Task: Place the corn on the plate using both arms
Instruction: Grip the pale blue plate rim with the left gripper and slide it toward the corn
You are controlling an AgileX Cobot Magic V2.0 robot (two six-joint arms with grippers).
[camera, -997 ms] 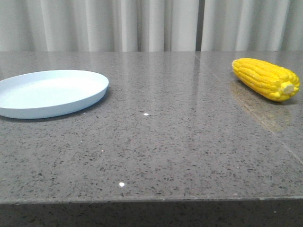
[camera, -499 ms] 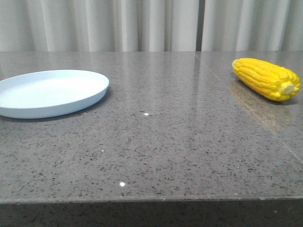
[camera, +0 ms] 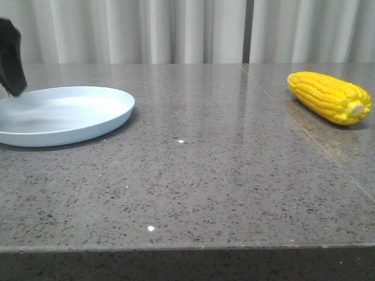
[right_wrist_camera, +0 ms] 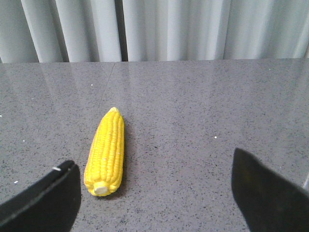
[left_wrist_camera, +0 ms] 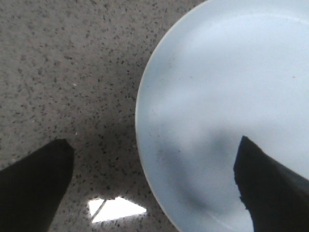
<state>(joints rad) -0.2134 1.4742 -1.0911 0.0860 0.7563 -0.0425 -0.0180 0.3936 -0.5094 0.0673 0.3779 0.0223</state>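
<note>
On the grey speckled stone table (camera: 211, 181), the corn cob (camera: 329, 97) and the pale blue plate (camera: 88, 126) lie well apart, the plate on the robot's left and the cob far to its right, near the table's right side. Only a dark piece of the left gripper (camera: 10, 57) shows in the front view, hanging at the far left just above the plate's back rim. From the left wrist camera, the left gripper (left_wrist_camera: 154, 188) is spread wide with nothing between its two black fingers; one finger (left_wrist_camera: 34, 186) sits over bare table just outside the plate's rim, and the other (left_wrist_camera: 270, 188) sits over the plate's (left_wrist_camera: 227, 87) inner surface, so the rim passes between them. A soft shadow falls on the plate beside that finger, and whether either finger touches plate or table cannot be told. A bright patch of reflected light lies on the table near the outer finger. From the right wrist camera, the right gripper (right_wrist_camera: 154, 193) is likewise spread wide and empty, its black fingers (right_wrist_camera: 46, 200) set to either side of the view. The corn (right_wrist_camera: 107, 150) rests flat on the table ahead of it, closer to one finger than the other, with its pale stub end turned toward the gripper and its tapered tip pointing away toward the pale curtains (right_wrist_camera: 154, 29) behind the table.
</note>
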